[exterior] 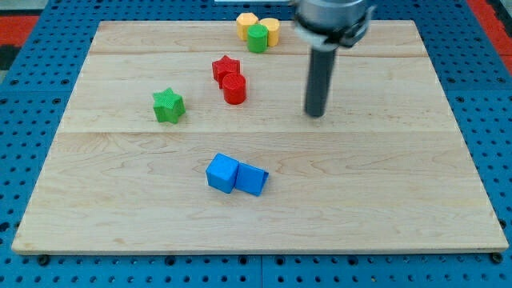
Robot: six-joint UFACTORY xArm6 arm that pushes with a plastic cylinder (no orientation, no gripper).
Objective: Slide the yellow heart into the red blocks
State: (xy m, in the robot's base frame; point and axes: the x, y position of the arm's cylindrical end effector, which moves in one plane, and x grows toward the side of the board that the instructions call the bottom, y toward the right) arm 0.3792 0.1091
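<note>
Blue cubes (236, 175) sitting nearest, out of play. Hovering tip (316, 114), holding nothing, well right of red blocks (230, 79); yellow heart (270, 31), possibly, waiting beside green cylinder (257, 38).

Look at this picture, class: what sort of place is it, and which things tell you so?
Probably a robotics lab test bench. A wooden board lies on a blue perforated base. A dark rod ends in my tip, right of the red blocks. Small coloured blocks, like the green star, are scattered about.
</note>
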